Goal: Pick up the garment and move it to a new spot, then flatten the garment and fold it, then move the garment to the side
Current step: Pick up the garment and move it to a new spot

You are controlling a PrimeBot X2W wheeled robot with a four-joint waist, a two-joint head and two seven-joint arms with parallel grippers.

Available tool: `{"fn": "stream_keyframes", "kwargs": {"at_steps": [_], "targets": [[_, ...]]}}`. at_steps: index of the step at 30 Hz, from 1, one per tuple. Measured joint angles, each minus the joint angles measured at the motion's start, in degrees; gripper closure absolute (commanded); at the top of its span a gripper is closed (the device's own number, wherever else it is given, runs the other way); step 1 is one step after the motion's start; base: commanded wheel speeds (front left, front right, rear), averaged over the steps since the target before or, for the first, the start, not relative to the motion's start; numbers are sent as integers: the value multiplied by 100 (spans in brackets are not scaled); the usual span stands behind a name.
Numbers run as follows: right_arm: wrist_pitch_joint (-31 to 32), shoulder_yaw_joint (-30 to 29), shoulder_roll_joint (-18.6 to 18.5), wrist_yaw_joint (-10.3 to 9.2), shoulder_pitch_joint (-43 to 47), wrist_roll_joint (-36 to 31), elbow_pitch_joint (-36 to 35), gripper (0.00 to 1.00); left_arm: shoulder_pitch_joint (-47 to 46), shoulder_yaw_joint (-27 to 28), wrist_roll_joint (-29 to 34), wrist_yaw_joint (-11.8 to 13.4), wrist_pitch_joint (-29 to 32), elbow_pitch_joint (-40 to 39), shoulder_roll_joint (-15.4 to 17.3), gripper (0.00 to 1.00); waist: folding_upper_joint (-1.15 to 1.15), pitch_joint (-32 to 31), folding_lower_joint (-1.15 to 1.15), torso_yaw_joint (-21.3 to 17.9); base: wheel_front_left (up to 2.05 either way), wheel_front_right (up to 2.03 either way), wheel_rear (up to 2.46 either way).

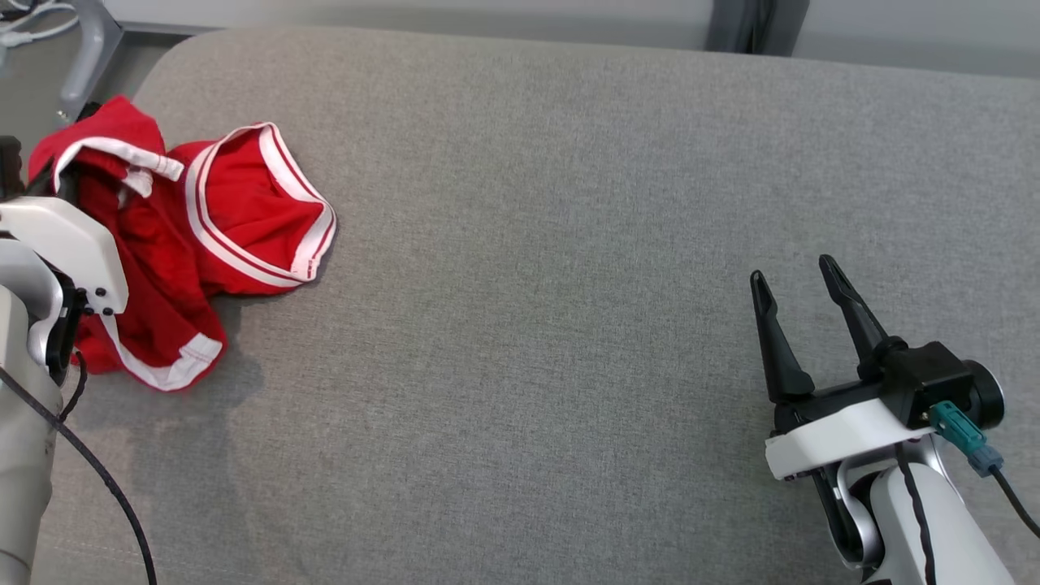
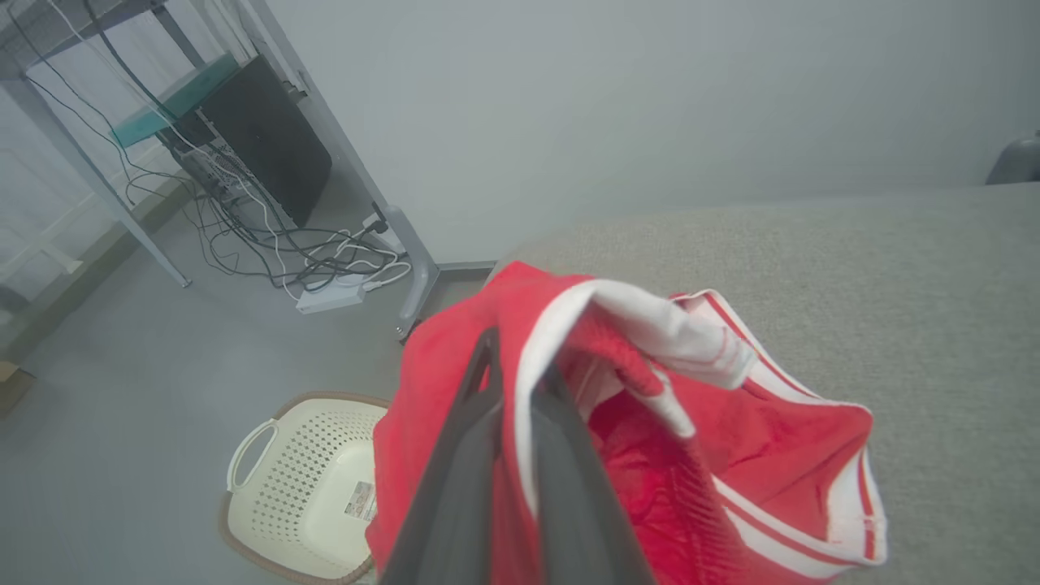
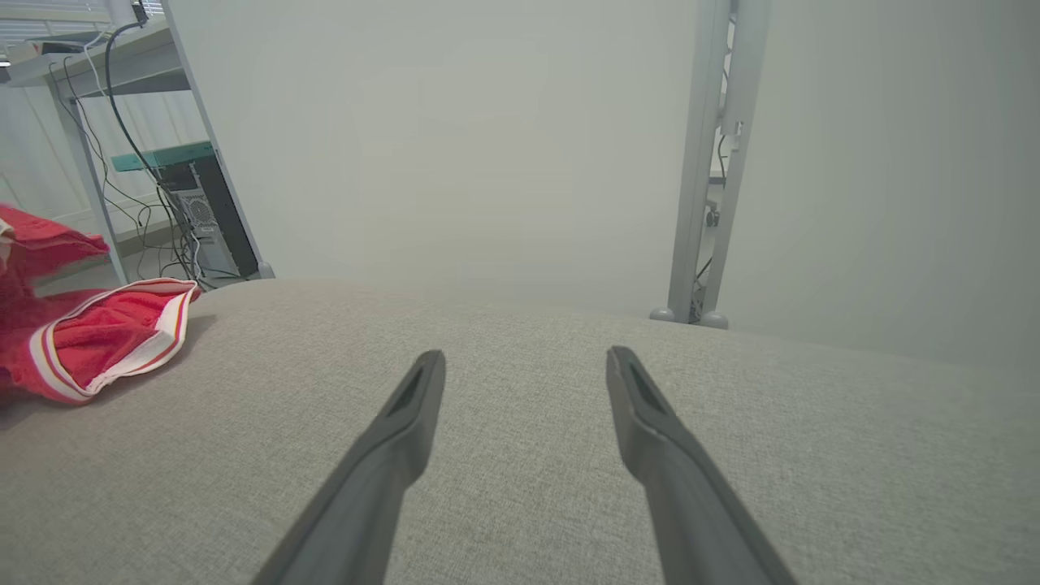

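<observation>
The garment (image 1: 236, 211) is red with white-striped trim, crumpled at the far left of the grey cushion (image 1: 569, 244). My left gripper (image 2: 520, 361) is shut on a white-edged fold of the garment (image 2: 731, 455), which bunches up around the two dark fingers. In the head view the left arm's white wrist housing (image 1: 69, 248) covers part of the cloth and the dark fingers show just past it. My right gripper (image 1: 796, 280) is open over bare cushion at the lower right, well away from the garment (image 3: 89, 341); its fingers (image 3: 410, 406) stand wide apart with nothing between them.
A cream laundry basket (image 2: 305, 487) sits on the floor beyond the cushion's left edge. A desk frame with a computer tower (image 2: 260, 138) and tangled cables (image 2: 325, 268) stands behind. A grey metal post (image 3: 715, 162) rises past the far edge.
</observation>
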Motion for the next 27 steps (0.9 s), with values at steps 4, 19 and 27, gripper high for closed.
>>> {"fn": "stream_keyframes", "kwargs": {"at_steps": [4,19,27], "targets": [[0,-80,13,0,88,7,20,0,18,71,-46,141,-394,-198,-31,100,0,-205,0,19,0,0,0],[0,-374,76,0,530,-5,-13,0,552,101,-347,186,-1042,-1727,-422,100,0,-1028,0,-46,0,0,0],[0,-545,99,0,701,-98,-125,0,1148,-79,-454,367,-936,-2927,-783,100,0,-1295,0,-419,0,0,0]]}}
